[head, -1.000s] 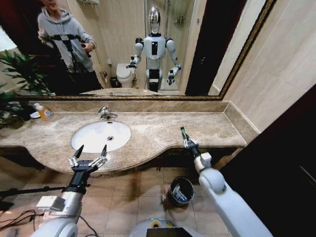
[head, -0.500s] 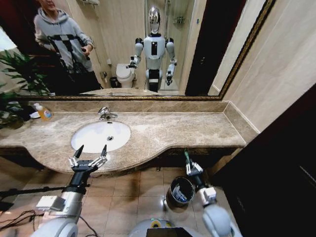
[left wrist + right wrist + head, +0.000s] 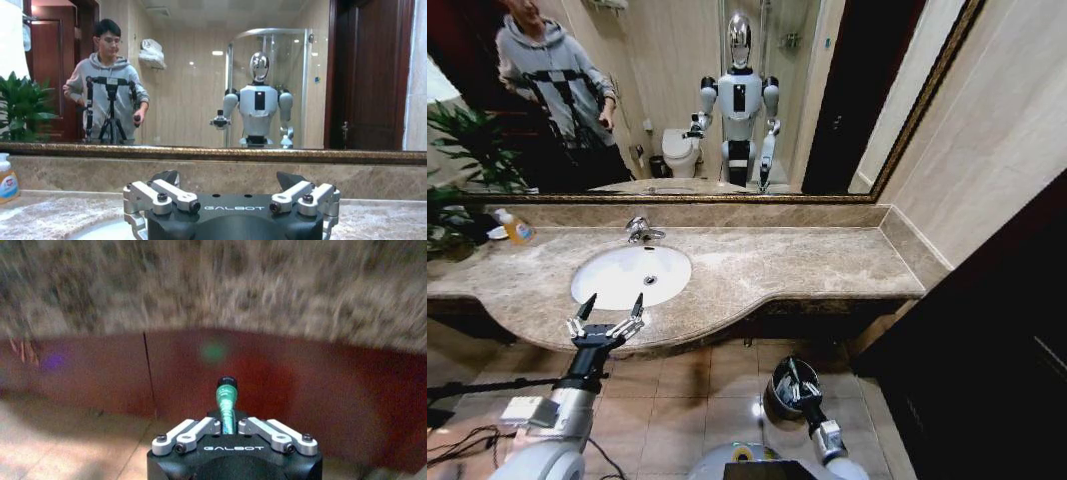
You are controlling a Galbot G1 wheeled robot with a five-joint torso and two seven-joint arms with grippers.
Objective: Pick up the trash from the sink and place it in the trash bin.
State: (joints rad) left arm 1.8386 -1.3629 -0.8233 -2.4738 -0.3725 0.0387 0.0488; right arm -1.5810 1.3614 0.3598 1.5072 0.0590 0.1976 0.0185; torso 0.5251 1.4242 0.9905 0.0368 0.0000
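Observation:
My right gripper (image 3: 794, 386) hangs low over the floor, right at the mouth of the trash bin (image 3: 813, 372), a small round dark bin with a shiny rim. In the right wrist view the right gripper (image 3: 227, 426) is shut on a thin green bottle (image 3: 225, 396) that sticks out past its fingers. The white oval sink (image 3: 617, 278) lies in the marble counter and no trash shows in its basin. My left gripper (image 3: 607, 312) hovers open at the sink's near rim. In the left wrist view the left gripper (image 3: 229, 181) holds nothing.
A chrome faucet (image 3: 639, 230) stands behind the sink. An orange-yellow bottle (image 3: 517, 229) sits at the counter's back left beside a plant (image 3: 457, 150). The counter's curved front edge (image 3: 757, 305) is behind the bin. A stand and cables (image 3: 522, 410) lie on the floor at left.
My right arm has swung down from counter height to the trash bin's mouth, still holding the green bottle. The left arm has not moved.

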